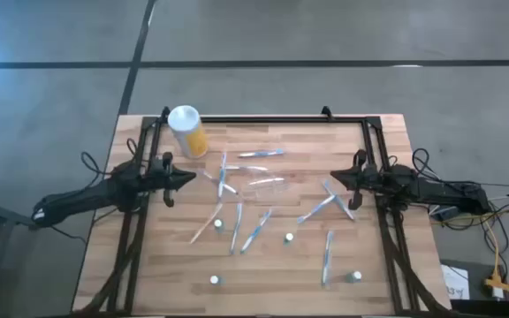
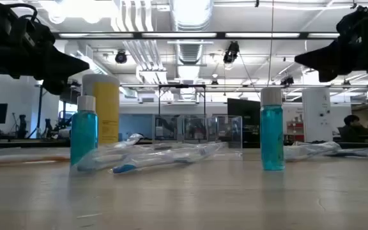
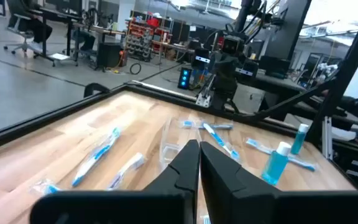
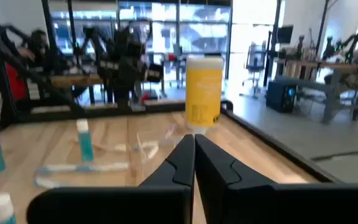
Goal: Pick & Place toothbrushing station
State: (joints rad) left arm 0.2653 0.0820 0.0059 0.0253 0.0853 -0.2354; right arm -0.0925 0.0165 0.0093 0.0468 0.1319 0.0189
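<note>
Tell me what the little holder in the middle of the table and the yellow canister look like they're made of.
Holder: apparently clear, glossy plastic; the wood grain shows through it and only its edges catch light.
Yellow canister: likely opaque plastic or coated card with a smooth printed yellow wall and a white lid; the look leaves it open.

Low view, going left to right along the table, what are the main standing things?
Left teal bottle → yellow canister → clear plastic holder → right teal bottle.
</note>
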